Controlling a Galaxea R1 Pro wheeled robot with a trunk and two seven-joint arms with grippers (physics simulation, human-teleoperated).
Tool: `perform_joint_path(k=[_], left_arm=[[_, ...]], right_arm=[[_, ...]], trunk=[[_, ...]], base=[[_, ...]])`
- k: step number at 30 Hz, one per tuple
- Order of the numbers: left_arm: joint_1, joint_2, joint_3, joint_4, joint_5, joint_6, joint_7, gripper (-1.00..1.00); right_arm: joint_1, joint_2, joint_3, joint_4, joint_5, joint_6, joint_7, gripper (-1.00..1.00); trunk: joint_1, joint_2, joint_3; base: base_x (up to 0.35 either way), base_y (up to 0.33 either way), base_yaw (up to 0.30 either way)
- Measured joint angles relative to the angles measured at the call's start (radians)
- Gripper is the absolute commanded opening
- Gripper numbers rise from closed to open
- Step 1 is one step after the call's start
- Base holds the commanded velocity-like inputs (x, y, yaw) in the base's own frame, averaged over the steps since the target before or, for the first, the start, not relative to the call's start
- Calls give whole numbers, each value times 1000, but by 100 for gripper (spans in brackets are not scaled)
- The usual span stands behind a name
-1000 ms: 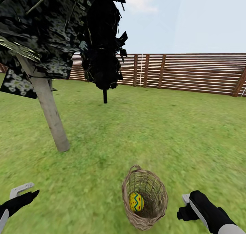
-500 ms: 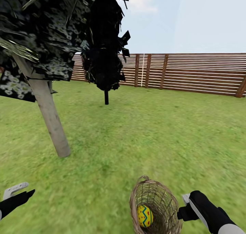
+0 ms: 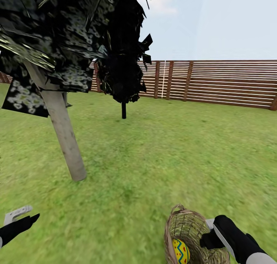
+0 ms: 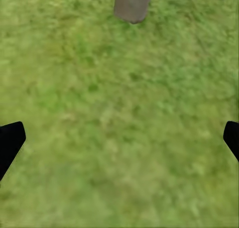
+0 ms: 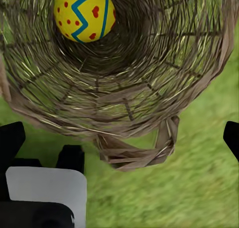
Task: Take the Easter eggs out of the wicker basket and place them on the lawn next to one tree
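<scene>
the wicker basket (image 3: 192, 239) is seen on the lawn (image 3: 173, 156), just beside the right gripper (image 5: 119, 138), with one easter egg (image 5: 84, 12) inside. both jaws are held open and empty, the left gripper (image 4: 119, 138) over grass near a pale leaning trunk (image 3: 63, 131).

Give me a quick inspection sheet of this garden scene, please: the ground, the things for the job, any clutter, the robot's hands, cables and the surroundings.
Surface: mottled green lawn, flat.
Job's things: wicker basket stands on the grass at the head view's lower edge, close to the right arm; one yellow Easter egg with a blue zigzag and red spots lies inside. Other eggs: not seen.
Clutter: nothing seen.
Grippers: left gripper open over bare grass, facing a trunk base; right gripper open, just outside the basket rim, holding nothing.
Cables: nothing seen.
Surroundings: leaning pale-trunk tree, black tree behind it, brown slat fence, pale sky.
</scene>
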Motion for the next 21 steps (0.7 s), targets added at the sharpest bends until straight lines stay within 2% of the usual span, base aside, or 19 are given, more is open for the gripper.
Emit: perform_joint_path(k=[7, 13, 18, 21], left_arm=[[0, 0, 0, 1, 0, 0, 0, 100], [0, -5, -4, 3, -4, 1, 1, 100], [0, -4, -2, 4, -1, 0, 0, 100], [0, -3, -2, 4, 0, -1, -2, 100]], right_arm=[[0, -4, -4, 1, 0, 1, 0, 100], [0, -26, -16, 7, -1, 0, -16, 100], [0, -30, -19, 5, -2, -1, -21, 100], [0, -30, -20, 6, -2, -1, -21, 100]], trunk=[[0, 0, 0], [0, 0, 0], [0, 0, 0], [0, 0, 0]], base=[[213, 204, 0], [31, 22, 0], [17, 2, 0], [235, 34, 0]])
